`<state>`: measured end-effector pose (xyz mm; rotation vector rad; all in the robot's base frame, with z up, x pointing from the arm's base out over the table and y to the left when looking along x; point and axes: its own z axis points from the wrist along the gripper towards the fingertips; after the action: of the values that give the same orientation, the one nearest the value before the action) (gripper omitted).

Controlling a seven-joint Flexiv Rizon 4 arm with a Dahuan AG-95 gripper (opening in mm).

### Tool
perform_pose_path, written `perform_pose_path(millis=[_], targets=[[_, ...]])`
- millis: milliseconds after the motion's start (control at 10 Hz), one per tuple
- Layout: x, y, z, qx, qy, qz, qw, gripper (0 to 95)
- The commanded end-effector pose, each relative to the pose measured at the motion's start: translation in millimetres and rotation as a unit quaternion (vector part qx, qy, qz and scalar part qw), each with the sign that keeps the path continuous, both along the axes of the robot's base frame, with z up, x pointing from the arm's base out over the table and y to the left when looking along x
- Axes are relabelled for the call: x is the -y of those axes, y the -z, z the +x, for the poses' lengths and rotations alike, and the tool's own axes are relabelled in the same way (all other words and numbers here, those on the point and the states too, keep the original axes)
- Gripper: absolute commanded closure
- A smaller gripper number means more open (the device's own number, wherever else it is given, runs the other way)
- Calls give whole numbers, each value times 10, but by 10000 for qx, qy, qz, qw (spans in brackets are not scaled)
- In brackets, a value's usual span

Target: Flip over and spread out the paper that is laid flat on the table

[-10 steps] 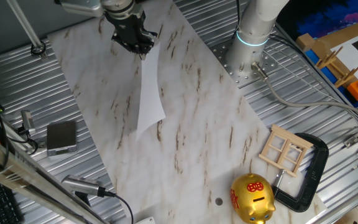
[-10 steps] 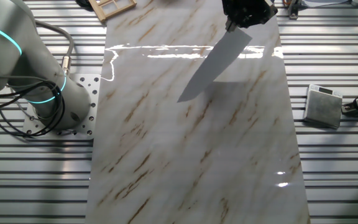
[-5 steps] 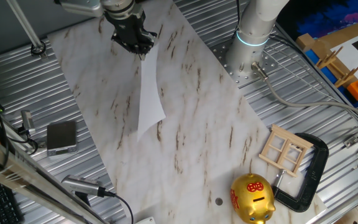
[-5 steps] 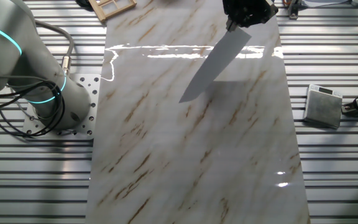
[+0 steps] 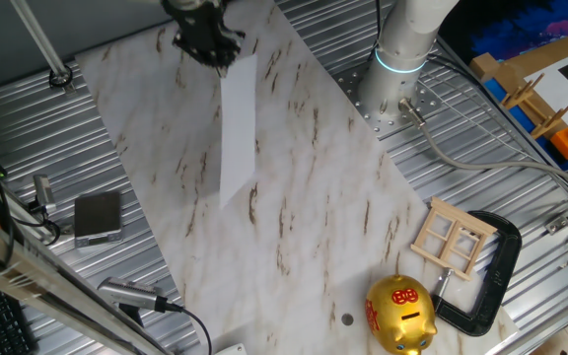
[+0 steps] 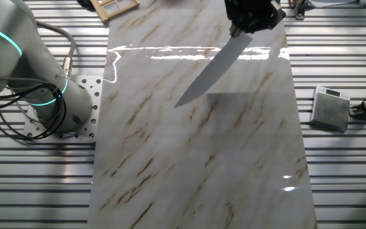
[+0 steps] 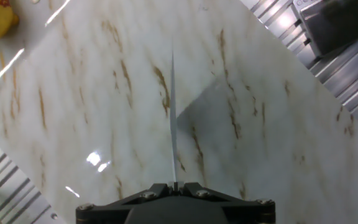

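The white paper (image 5: 236,128) hangs in the air from my gripper (image 5: 208,54), held by its top edge above the marble table (image 5: 314,197). In the other fixed view the paper (image 6: 211,73) slants down and left from the gripper (image 6: 237,28), and its shadow lies on the board. In the hand view the paper (image 7: 173,124) shows edge-on as a thin line running up from my gripper (image 7: 174,185), whose jaws are pinched on it. The paper does not touch the table.
A gold piggy bank (image 5: 400,314), a small wooden frame (image 5: 453,238) and a black clamp (image 5: 488,276) sit at one end of the table. A grey square pad (image 5: 98,215) lies on the ribbed metal beside it. The arm's base (image 5: 402,59) stands beside the board.
My gripper has risen a little and turned, lifting the paper with it. The sheet now hangs straighter and shows narrower in the fixed views.
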<state>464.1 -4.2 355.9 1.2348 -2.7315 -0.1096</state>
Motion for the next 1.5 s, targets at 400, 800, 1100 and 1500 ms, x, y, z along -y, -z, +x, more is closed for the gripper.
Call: perform_pose_path(millis=[400,800,1100,1500], targets=[[357,-41,161,-24,-332,6,9994,950],[433,2,348,-26,-461,-74,9989,950],[426,17,457,-27,-499,-129,9987,950],[404,11,532,-28,-515,-171,9985,950]])
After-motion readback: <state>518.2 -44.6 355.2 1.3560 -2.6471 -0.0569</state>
